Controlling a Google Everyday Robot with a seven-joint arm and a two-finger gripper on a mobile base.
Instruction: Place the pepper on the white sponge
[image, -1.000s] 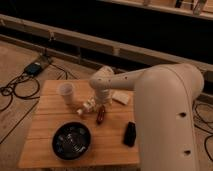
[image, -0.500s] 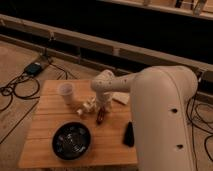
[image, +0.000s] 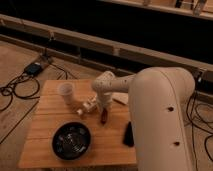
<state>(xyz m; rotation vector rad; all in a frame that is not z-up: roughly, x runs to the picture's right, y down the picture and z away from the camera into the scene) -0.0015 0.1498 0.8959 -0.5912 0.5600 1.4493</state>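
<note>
The pepper (image: 104, 116) is a small dark red piece lying on the wooden table (image: 50, 125), near its middle. My gripper (image: 102, 106) reaches down from the white arm and sits right over the pepper's top. The white sponge (image: 120, 99) lies on the table just right of and behind the gripper, partly hidden by the arm. The pepper is off the sponge, a short way to its front left.
A clear bottle with a white label (image: 85, 106) lies left of the gripper. A whitish cup (image: 65, 92) stands at the back left. A black bowl (image: 72, 141) sits at the front. A black block (image: 128, 134) lies at the front right. Cables (image: 20, 87) run on the floor at left.
The arm's wrist has shifted slightly down and right over the pepper. The pepper stays in about the same spot on the table. Nothing else has moved.
</note>
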